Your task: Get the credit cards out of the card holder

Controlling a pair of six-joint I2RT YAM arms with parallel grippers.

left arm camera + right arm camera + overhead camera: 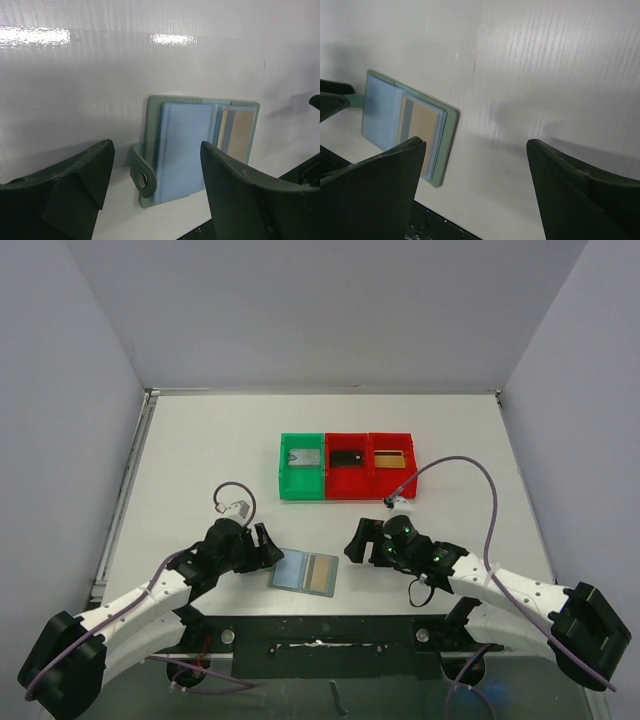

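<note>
On the left, the left gripper [266, 546] is low over the table [200, 460], with its jaws well apart and nothing held between them. Its tips are just beside the left edge of the card holder [304, 572], where the small strap tab [144, 176] sticks out; I cannot tell if they touch it. I judge it is placed there to steady the holder while the other arm pulls. The holder lies opened flat near the front edge of the table, between the two arms, with its inside turned up so that the pockets can be reached from above. Its left panel shows only pale blue, and in the right panel a gold-tan credit card [321, 575] sits in its pocket, so the task is not finished. Further right, the right gripper [356, 541] hovers near the holder's right edge, also wide open and empty. This is the side of the card, so it seems the one meant to draw it out. Behind, a green bin [285, 468], a middle red bin [347, 485] and a right red bin [391, 483] stand in a touching row. They hold a grey card [305, 457], a dark card [347, 456] and a gold card [390, 455], probably for sorting. I can read no brand, label or number anywhere; all is too small or plain.
</note>
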